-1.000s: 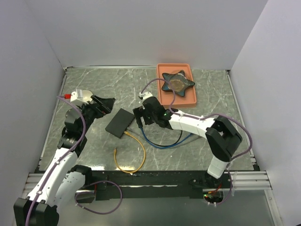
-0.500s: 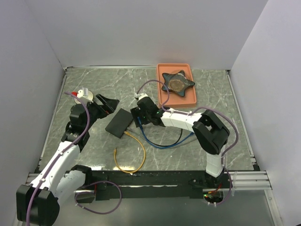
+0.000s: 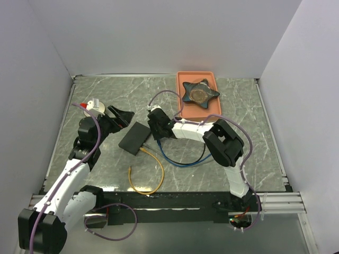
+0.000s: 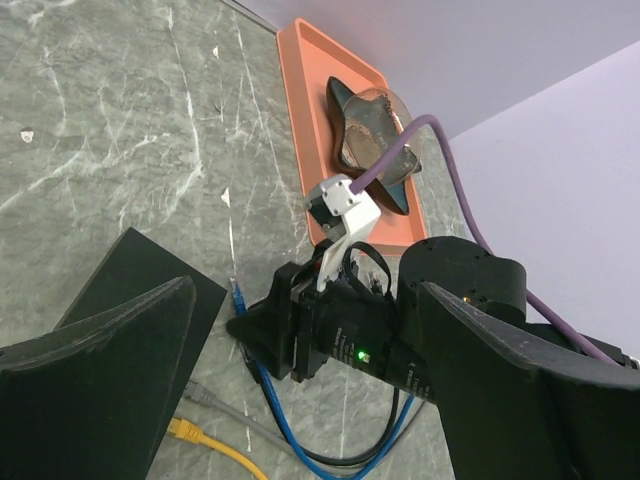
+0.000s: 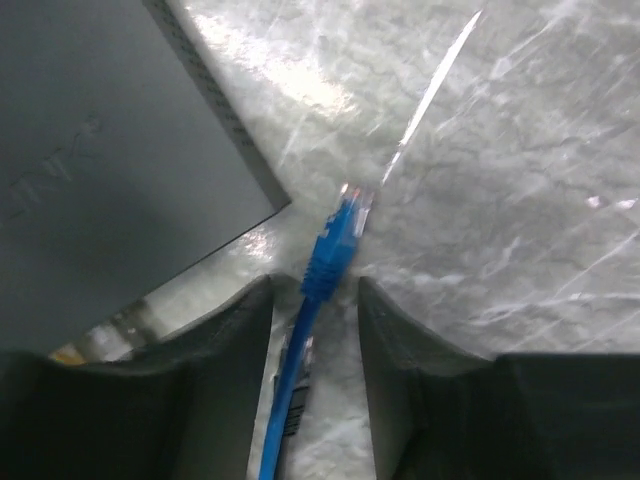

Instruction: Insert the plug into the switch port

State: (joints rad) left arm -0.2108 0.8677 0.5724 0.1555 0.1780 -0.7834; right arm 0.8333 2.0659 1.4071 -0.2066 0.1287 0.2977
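The blue plug [image 5: 340,235] lies on the marble table just past the corner of the flat black switch [image 5: 110,150]. My right gripper [image 5: 315,285] is low over the table with its fingers astride the blue cable just behind the plug. Its jaws stand narrow, and a gap still shows beside the cable. From above, the right gripper [image 3: 157,132] is at the right corner of the switch [image 3: 134,137]. The switch port does not show in any view. My left gripper [image 3: 124,116] hovers wide open over the switch's far left side, holding nothing.
An orange tray [image 3: 212,113] at the back holds a dark star-shaped object [image 3: 199,92]. A yellow cable [image 3: 154,185] curls in front of the switch. Blue and black cable loops [image 3: 183,161] lie under the right arm. White walls enclose the table.
My right gripper has slid left to the switch's corner, and its jaws have narrowed around the blue cable. The left arm shifted slightly early on and then held still, open.
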